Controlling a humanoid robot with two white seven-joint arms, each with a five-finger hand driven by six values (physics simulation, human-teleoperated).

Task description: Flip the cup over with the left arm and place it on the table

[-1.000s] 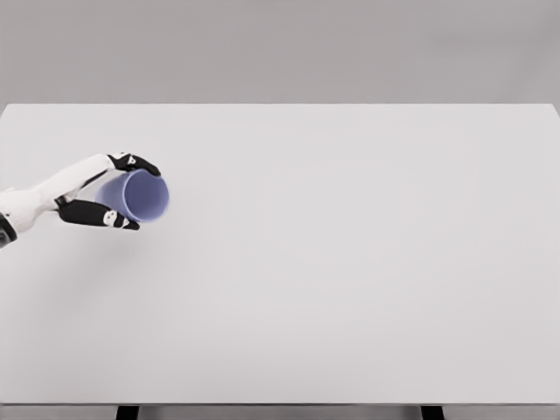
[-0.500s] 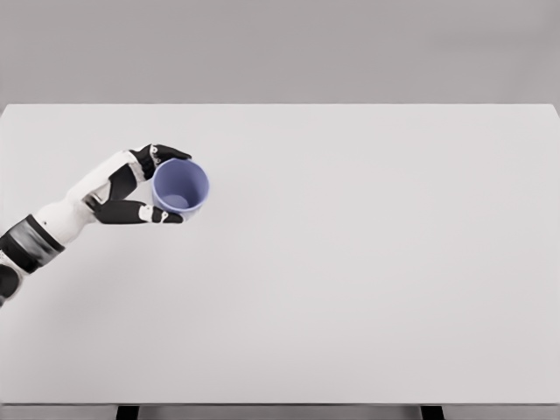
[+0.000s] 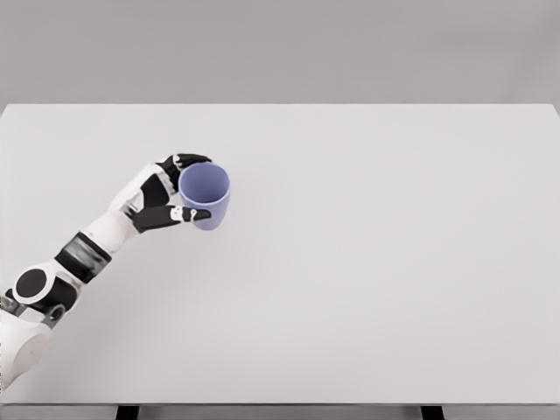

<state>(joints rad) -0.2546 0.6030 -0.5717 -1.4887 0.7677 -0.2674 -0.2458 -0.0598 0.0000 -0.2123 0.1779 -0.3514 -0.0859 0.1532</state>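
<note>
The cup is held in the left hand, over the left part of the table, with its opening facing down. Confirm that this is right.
Not quite. The head view shows the cup with its opening facing up, toward the camera, not down. The rest holds: the left hand grips it over the left part of the table.

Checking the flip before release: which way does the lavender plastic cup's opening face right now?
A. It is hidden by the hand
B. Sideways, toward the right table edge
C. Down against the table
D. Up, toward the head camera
D: the lavender plastic cup shows its open rim and hollow interior from above, held in the left hand.
</note>
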